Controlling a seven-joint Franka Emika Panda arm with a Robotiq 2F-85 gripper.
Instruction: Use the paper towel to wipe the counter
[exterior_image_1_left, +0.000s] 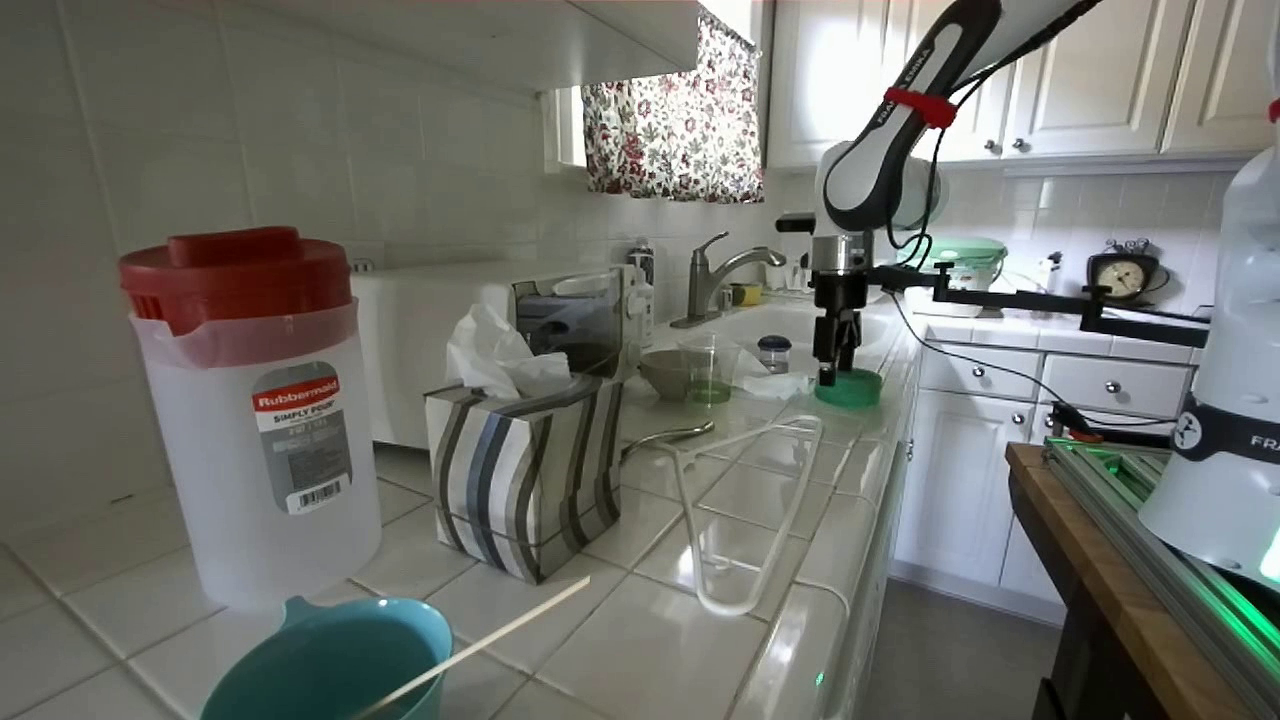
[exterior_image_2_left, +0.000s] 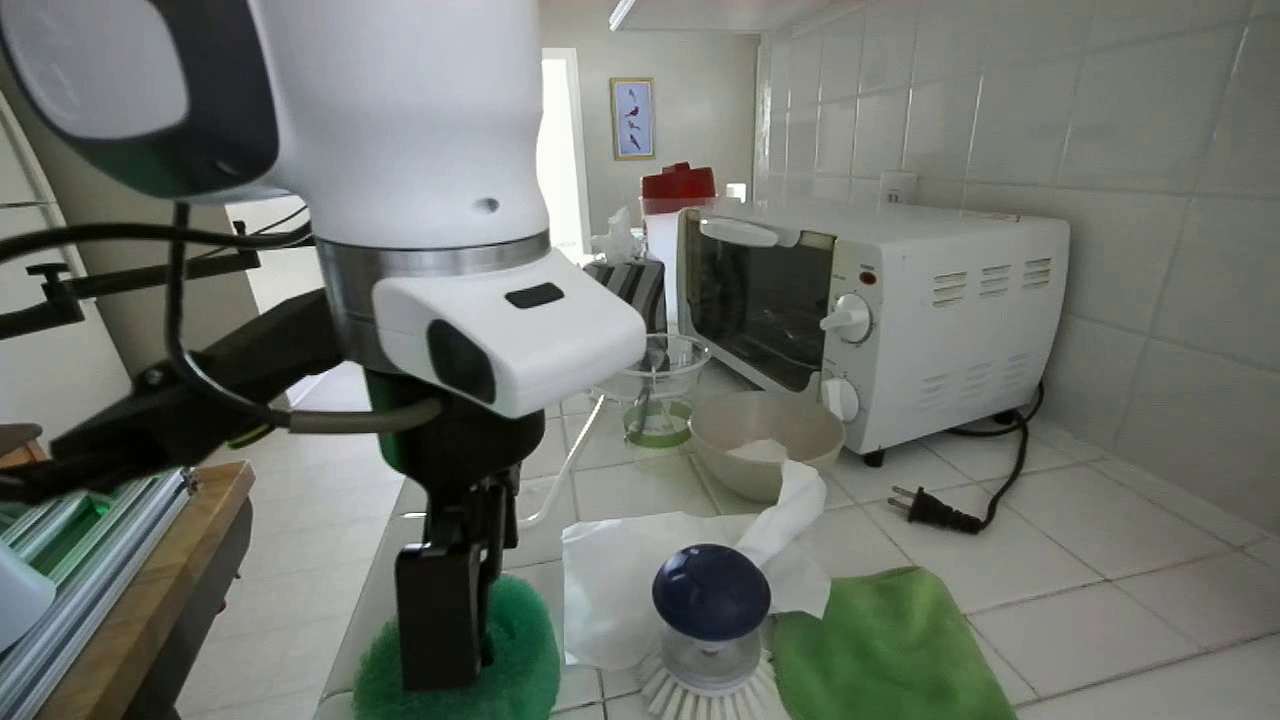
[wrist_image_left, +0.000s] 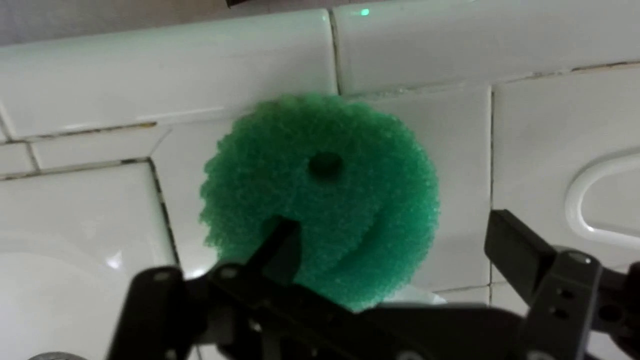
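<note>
My gripper (wrist_image_left: 395, 232) stands open above the front of the counter (wrist_image_left: 460, 150), with nothing held between its fingers. Below it lies a round green scrubber (wrist_image_left: 360, 195) with face-like holes. In the wrist view one finger overlaps the scrubber and the opposite finger is past its edge, over bare tile. Whether a fingertip touches the scrubber I cannot tell. The paper towel (exterior_image_2_left: 615, 580) is a white crumpled sheet spread on the tiles beside the scrubber, one corner twisted upward. Only a sliver of the paper towel (wrist_image_left: 412, 295) shows in the wrist view, behind the gripper body.
Close to the towel are a navy-topped dish brush (exterior_image_2_left: 710, 600), a green cloth (exterior_image_2_left: 890, 645), a beige bowl (exterior_image_2_left: 765, 430) and a clear cup (exterior_image_2_left: 657, 400). A toaster oven (exterior_image_2_left: 950, 300) backs onto the wall. Farther along stand a white wire frame (exterior_image_1_left: 690, 530), tissue box (exterior_image_1_left: 525, 470) and pitcher (exterior_image_1_left: 250, 450).
</note>
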